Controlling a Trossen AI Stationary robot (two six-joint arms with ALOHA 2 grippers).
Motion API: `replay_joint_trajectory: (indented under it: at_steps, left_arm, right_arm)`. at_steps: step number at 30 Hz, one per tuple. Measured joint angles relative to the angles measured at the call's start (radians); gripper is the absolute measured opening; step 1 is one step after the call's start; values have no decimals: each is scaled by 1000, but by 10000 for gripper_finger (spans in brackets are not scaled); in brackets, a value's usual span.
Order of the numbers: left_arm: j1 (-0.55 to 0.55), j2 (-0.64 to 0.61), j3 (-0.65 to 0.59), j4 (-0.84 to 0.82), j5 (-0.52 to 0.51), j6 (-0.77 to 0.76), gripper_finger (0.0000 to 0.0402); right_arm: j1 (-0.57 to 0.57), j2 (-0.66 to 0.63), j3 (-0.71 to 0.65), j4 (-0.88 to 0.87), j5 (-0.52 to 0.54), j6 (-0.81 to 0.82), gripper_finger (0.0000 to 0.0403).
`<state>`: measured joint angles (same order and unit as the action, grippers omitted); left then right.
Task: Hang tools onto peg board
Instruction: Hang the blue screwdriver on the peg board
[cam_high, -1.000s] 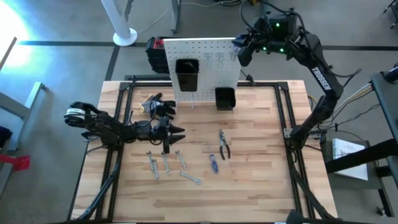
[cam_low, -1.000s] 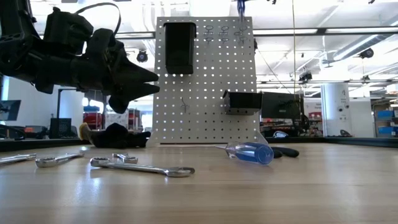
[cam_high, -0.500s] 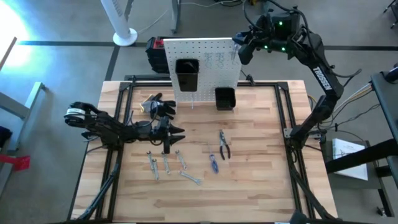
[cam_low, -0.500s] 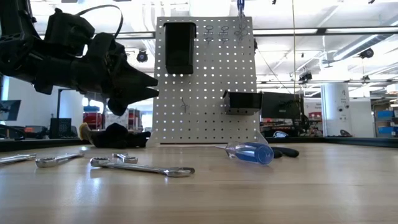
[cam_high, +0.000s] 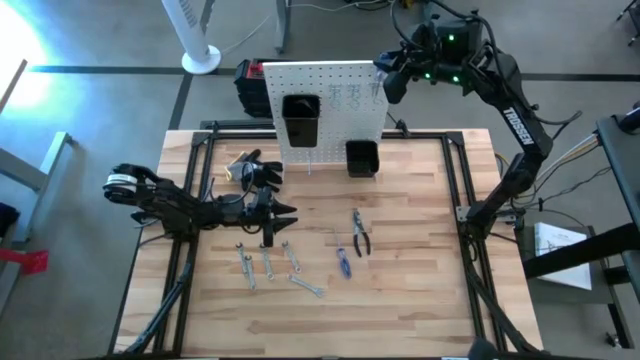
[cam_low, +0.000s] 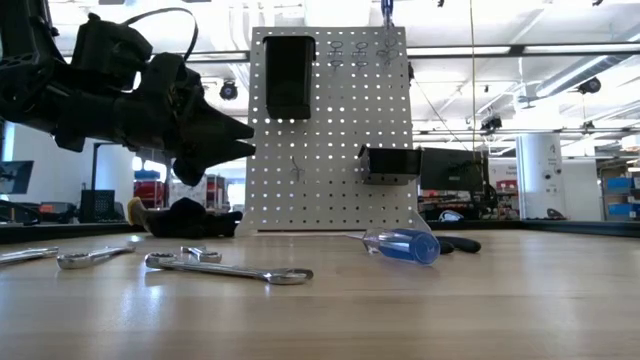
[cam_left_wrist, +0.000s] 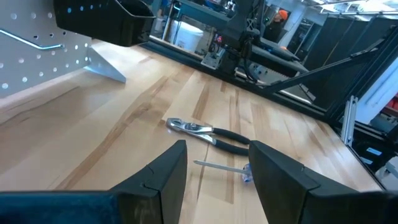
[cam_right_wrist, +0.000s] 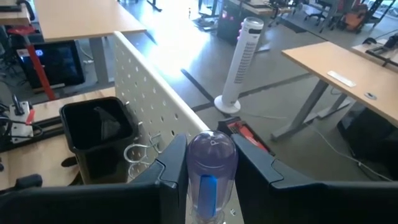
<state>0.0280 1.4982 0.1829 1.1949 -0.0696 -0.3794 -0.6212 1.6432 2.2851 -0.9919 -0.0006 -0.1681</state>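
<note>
1. While your right gripper (cam_right_wrist: 211, 180) hangs at the top edge of the peg board (cam_high: 325, 100), its two dark fingers are pinched on a screwdriver (cam_right_wrist: 211, 165) with a clear, rounded, blue-cored handle, whose butt end faces the wrist camera.
2. You see the peg board as a flat white upright panel dotted with rows of small round holes; just beside the held screwdriver, thin wire hooks (cam_right_wrist: 140, 149) stick out of it.
3. Below your right gripper on the panel sit two black rectangular bins: a taller bin (cam_high: 300, 118) high on the board and a smaller bin (cam_high: 361, 158) lower down, nearer the tabletop.
4. Your left gripper (cam_high: 285, 212) hovers low over the light wooden table (cam_high: 420, 300), well apart from the board; its fingers stand spread with nothing between them.
5. Ahead of your left fingertips lie dark-handled pliers (cam_left_wrist: 208, 134) with bare metal jaws, and just this side of them a second blue-handled screwdriver (cam_high: 343, 262) with a slim steel shaft.
6. Just beside and beneath your left gripper, slim shiny silver wrenches (cam_high: 270, 265) lie flat on the wood grain, spread loosely side by side.
7. Behind your left gripper, toward the board, a pair of black work gloves (cam_high: 255, 170) lies crumpled on the table.
</note>
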Motion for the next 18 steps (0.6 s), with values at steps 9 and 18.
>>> replay_joint_trajectory:
  at_steps: [9,18]
  left_arm:
    - [0,0,0,0,0,0,162]
    - [0,0,0,0,0,0,162]
  right_arm:
    - [-45,1,49,-76,-34,62,78]
    - [-72,3,45,-122,-93,89,78]
